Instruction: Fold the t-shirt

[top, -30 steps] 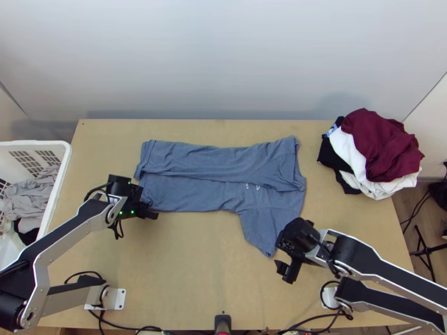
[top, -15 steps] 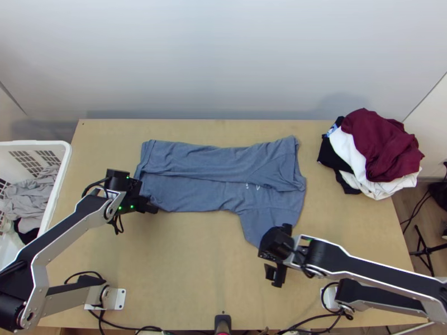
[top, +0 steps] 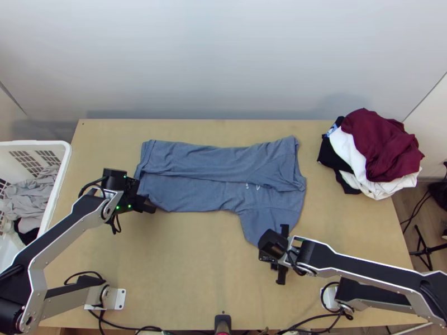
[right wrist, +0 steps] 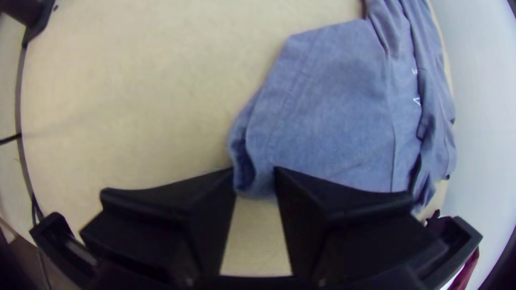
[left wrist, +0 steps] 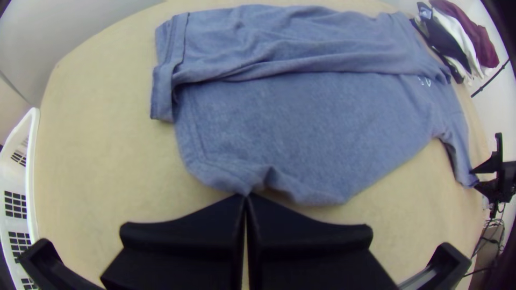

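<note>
The blue-grey t-shirt (top: 207, 190) lies lengthwise across the table, its far side folded over along the length, a sleeve sticking out toward the near edge. My left gripper (top: 148, 206) is at the shirt's near left corner; in the left wrist view my left gripper (left wrist: 246, 197) is shut on the hem edge of the t-shirt (left wrist: 301, 118). My right gripper (top: 281, 254) is at the near sleeve's end. In the right wrist view, my right gripper (right wrist: 256, 180) stands open, the sleeve end (right wrist: 258, 174) of the t-shirt between its fingertips.
A white basket (top: 62, 167) with grey and dark cloth stands at the left edge. A pile of maroon (top: 380, 145), white and black clothes sits at the far right. Bare wood (top: 195, 268) lies between the arms, with cables along the near edge.
My right gripper has come down over the sleeve end, and its fingers have turned and now stand on either side of the cloth. The left gripper has moved slightly left; the shirt lies nearly unchanged.
</note>
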Tool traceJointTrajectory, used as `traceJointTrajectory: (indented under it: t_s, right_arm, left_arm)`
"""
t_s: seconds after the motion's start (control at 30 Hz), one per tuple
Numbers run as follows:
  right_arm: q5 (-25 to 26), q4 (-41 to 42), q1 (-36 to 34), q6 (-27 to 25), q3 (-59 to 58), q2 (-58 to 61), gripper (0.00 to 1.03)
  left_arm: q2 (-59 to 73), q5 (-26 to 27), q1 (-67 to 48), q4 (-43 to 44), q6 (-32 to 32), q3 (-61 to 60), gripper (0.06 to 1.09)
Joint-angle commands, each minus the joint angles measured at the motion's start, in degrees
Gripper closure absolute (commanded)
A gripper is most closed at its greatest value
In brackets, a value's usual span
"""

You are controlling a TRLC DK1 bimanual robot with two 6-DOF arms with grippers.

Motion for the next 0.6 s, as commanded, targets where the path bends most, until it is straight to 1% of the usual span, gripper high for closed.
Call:
traceJointTrajectory:
  t_s: [0.0,0.1,0.17,0.27,0.4,0.47,0.57]
  right_arm:
    - [1.37,1.39,-2.07,-3.70,0.54,-2.03,1.00]
    - [1.37,2.00,-5.77,-5.98,3.97,-3.70,1.00]
    - [1.29,2.09,-9.72,-8.18,8.10,-4.40,1.00]
    - [1.29,2.53,-15.43,-10.03,15.84,-4.58,1.00]
    - [0.67,2.62,-22.82,-14.42,24.01,-2.64,1.00]
    - [0.14,2.88,-26.07,-16.18,26.38,-1.15,1.00]
    - [-0.73,5.43,-29.85,-18.29,27.88,0.79,1.00]
  left_arm:
    - [0.10,-0.01,0.44,-0.02,1.23,0.74,1.05]
    - [-0.16,-0.01,1.41,-0.73,1.67,1.44,1.05]
    - [-0.95,-0.01,2.38,-2.04,1.84,2.50,1.05]
    - [-3.06,0.08,3.96,-3.10,2.28,3.99,1.05]
    - [-3.59,0.16,4.66,-5.74,2.28,8.47,1.05]
    - [-3.15,0.16,4.66,-6.26,2.20,11.11,1.05]
    - [-1.04,0.08,4.75,-7.32,2.20,15.15,1.05]
